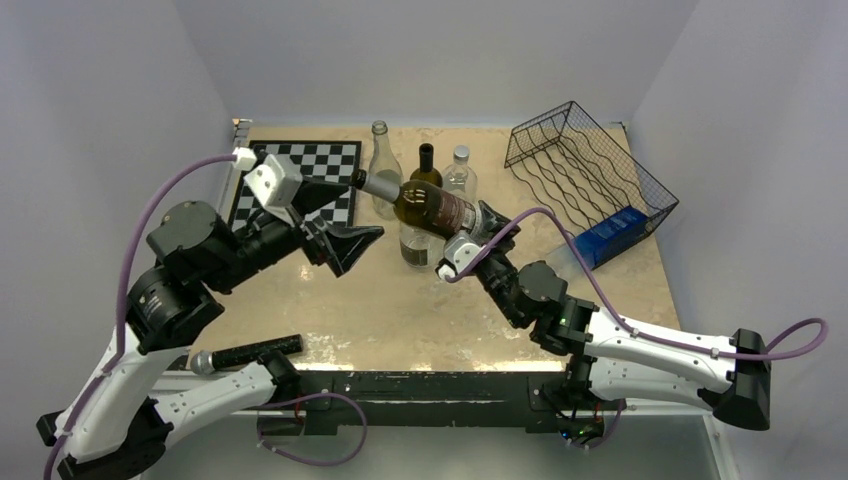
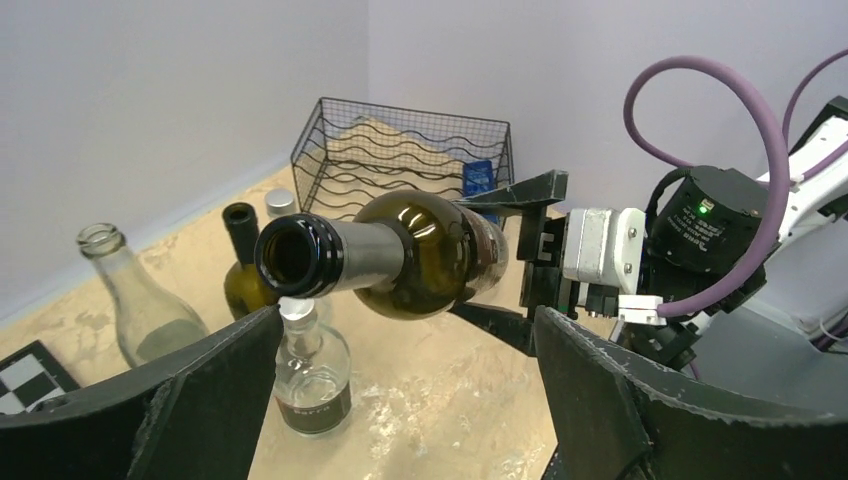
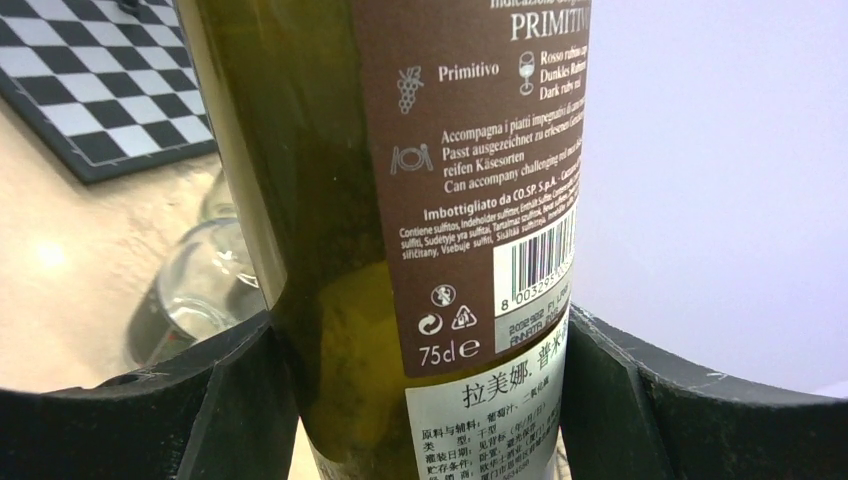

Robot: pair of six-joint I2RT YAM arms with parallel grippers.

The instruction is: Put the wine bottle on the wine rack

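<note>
The dark green wine bottle [image 1: 425, 205] hangs tilted above the table's middle, its neck pointing up and left. My right gripper [image 1: 478, 222] is shut on its lower body; the right wrist view shows the labelled bottle [image 3: 400, 200] clamped between both fingers [image 3: 235, 400]. My left gripper [image 1: 358, 250] is open and empty, just below and left of the neck. In the left wrist view the bottle's open mouth [image 2: 295, 255] faces the camera, above the spread left gripper [image 2: 410, 330]. The black wire wine rack [image 1: 585, 175] stands at the back right, also seen in the left wrist view [image 2: 400, 150].
A chessboard [image 1: 300, 180] lies at the back left. A tall clear bottle [image 1: 381, 165], a dark bottle [image 1: 426, 170] and a small clear bottle [image 1: 459, 172] stand behind the held one; another clear bottle [image 1: 415, 248] stands beneath it. A blue box [image 1: 612, 235] sits in the rack's front.
</note>
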